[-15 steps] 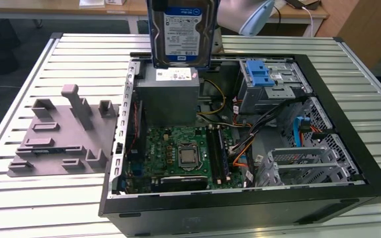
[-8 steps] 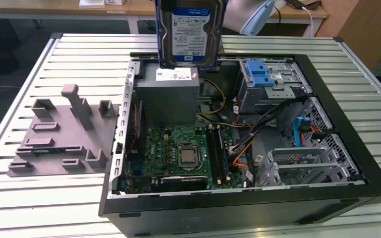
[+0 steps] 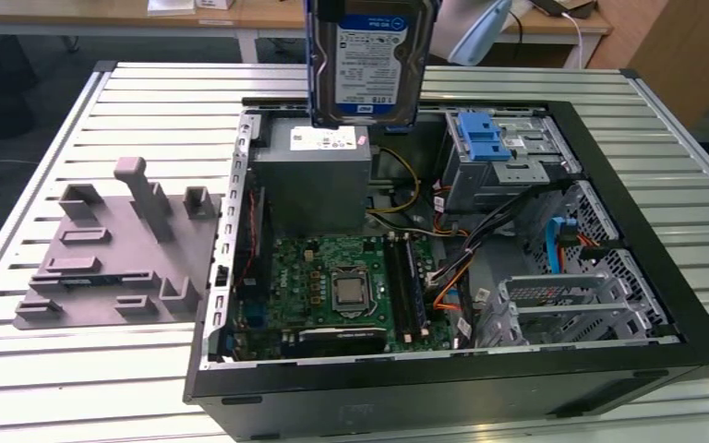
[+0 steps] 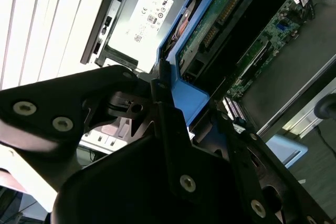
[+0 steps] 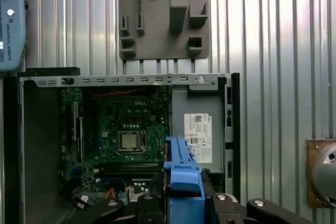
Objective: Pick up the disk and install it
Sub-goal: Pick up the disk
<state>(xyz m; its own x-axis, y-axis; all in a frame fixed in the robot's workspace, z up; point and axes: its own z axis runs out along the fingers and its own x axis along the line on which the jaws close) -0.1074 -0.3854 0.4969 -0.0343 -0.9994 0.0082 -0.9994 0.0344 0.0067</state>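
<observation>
Your gripper point(image 5: 184, 203) pinched the hard drive point(image 3: 367, 60) upright over the power supply point(image 3: 311, 180) corner of the case point(image 3: 453, 378); you needed it squared to the drive cage point(image 3: 502, 152).

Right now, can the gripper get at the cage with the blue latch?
Probably yes: the case lies open and nothing covers the cage, just toward the exterior view's right of the disk in the gripper.
</observation>
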